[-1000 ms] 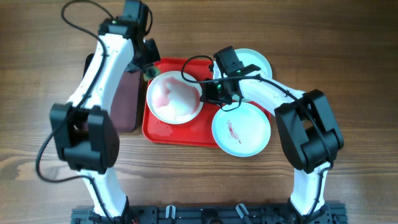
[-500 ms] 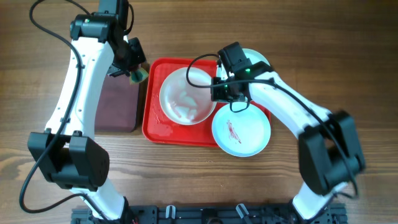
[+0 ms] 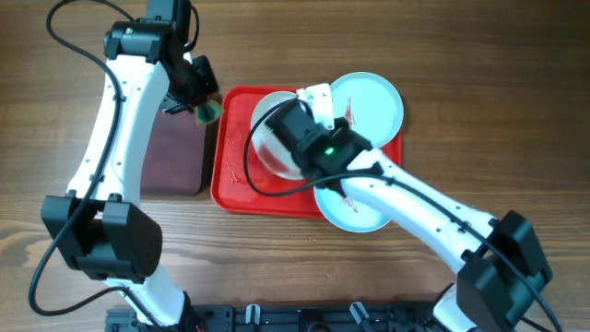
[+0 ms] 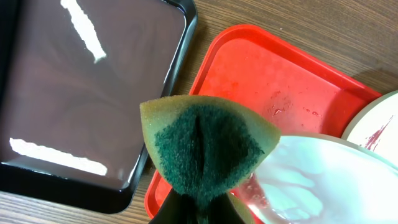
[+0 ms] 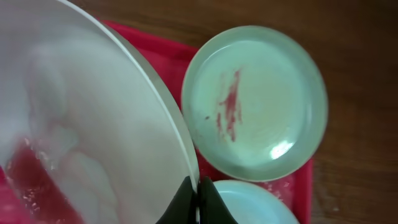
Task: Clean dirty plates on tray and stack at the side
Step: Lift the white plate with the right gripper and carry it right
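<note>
Right hand [image 5: 196, 190] swung left, pinching white plate [image 5: 93, 124], left hand [image 4: 198, 204] gripping sponge [image 4: 208, 146]

You have bright, even light in the overhead view. The tabletop [image 3: 507, 55] shows only soft, faint shadows beside the arms, and nothing is washed out. In the left wrist view the dark tray [image 4: 81, 93] mirrors two hard white streaks of glare from above, wet patches on the red tray [image 4: 280, 81] glint, and the sponge [image 4: 205, 149] is sharp. The right wrist view is dimmer. The white plate [image 5: 74, 124], close to the lens, is blurred, the fingers [image 5: 181, 208] are a black silhouette, and the turquoise plate [image 5: 255, 102] carries one small glare spot.
</note>
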